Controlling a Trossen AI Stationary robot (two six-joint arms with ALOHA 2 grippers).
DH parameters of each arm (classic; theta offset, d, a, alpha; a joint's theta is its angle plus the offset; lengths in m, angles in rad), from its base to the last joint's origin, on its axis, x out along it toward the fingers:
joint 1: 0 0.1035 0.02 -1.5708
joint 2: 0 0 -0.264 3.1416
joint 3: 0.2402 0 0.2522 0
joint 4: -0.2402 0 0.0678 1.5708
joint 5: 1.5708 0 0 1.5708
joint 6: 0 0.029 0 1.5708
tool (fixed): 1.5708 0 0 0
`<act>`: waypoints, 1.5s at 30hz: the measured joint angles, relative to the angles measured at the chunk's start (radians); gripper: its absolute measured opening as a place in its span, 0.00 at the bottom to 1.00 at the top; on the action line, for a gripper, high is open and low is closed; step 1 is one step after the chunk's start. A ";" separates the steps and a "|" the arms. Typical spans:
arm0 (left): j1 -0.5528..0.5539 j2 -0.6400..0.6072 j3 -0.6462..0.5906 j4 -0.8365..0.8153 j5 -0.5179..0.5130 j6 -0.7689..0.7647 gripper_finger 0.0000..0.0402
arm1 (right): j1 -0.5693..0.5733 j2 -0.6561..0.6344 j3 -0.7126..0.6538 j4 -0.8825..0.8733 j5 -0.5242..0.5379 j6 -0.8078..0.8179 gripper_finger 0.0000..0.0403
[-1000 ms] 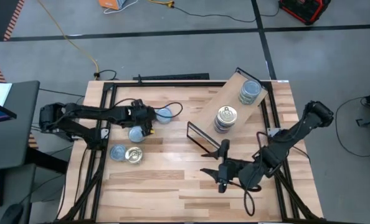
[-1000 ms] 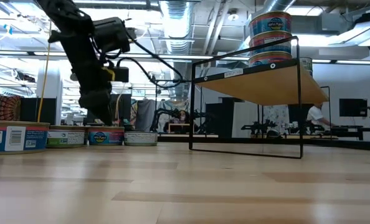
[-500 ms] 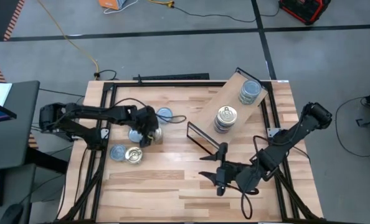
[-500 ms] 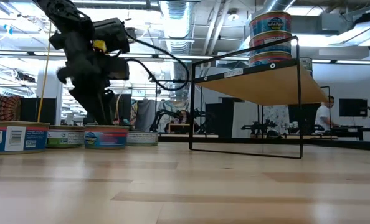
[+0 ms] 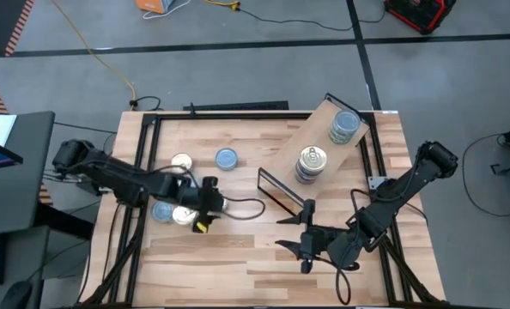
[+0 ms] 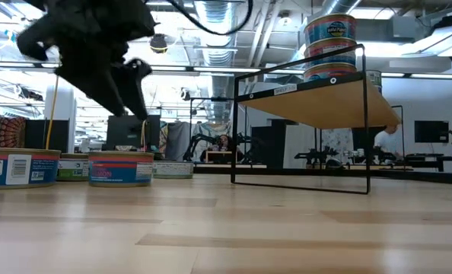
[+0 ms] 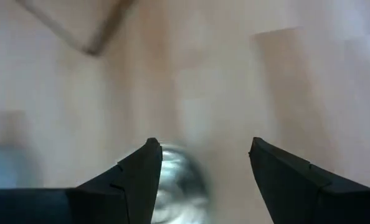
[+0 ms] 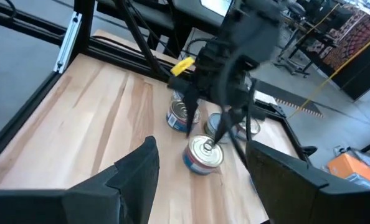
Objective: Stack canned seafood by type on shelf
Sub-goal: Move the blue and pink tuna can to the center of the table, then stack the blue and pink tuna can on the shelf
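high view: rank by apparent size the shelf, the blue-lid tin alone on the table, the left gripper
1. shelf, clearly largest.
2. left gripper with its mount.
3. blue-lid tin, smallest.
The gripper sits nearer the overhead camera than the tin, so ranks 2 and 3 are unsure.

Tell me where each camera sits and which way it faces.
High: above the table, straight down; both arms show.
Low: tabletop height, level toward the shelf; left arm overhead.
Left wrist: down past its open jaws at a tin.
Right wrist: across past its open jaws at the left arm.
Shared: both wrist views show that tin.
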 joint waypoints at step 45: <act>-0.295 0.272 0.139 0.200 -0.242 -0.015 0.59 | 0.105 0.090 0.012 0.158 0.134 -0.023 0.68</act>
